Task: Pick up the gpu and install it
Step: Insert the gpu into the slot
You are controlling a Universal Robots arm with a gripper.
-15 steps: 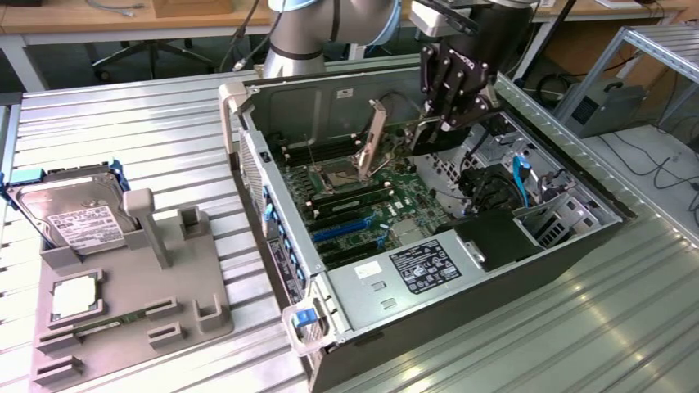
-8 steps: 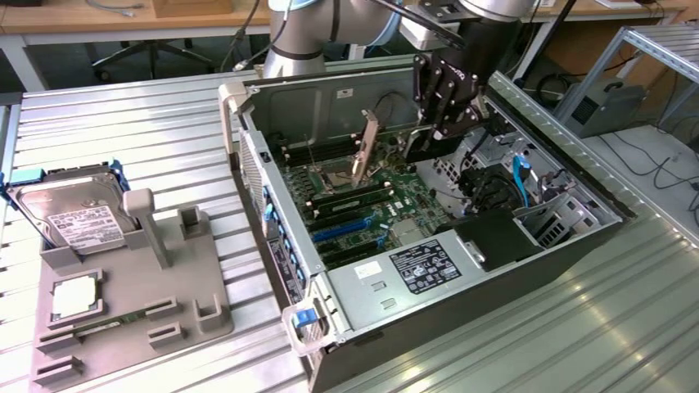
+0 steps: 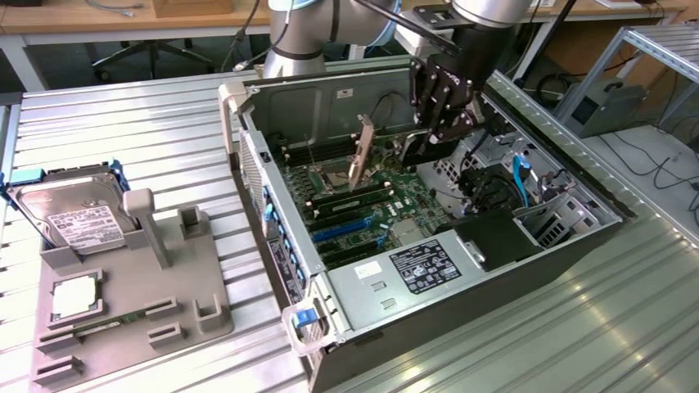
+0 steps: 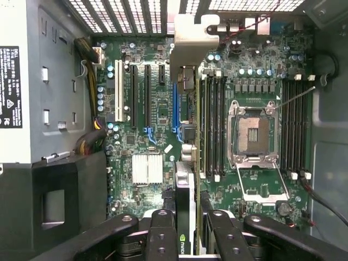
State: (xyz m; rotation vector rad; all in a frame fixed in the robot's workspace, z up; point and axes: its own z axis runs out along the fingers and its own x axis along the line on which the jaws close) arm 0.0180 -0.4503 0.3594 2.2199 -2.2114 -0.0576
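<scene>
Black flat gpu (image 4: 185, 206) edge-on in jaws, silver bracket (image 4: 191, 38), over green mobo (image 4: 163, 103)

The gpu (image 3: 358, 155) is a thin flat card with a brownish circuit-board back. It stands on edge, slightly tilted, just above centre in the exterior view, over the green motherboard inside the open computer case. In the wrist view it appears edge-on (image 4: 185, 196), with a black face and a silver bracket at its far end by the case's vented wall. Its near end is clamped between the fingers (image 4: 163, 234).
</scene>
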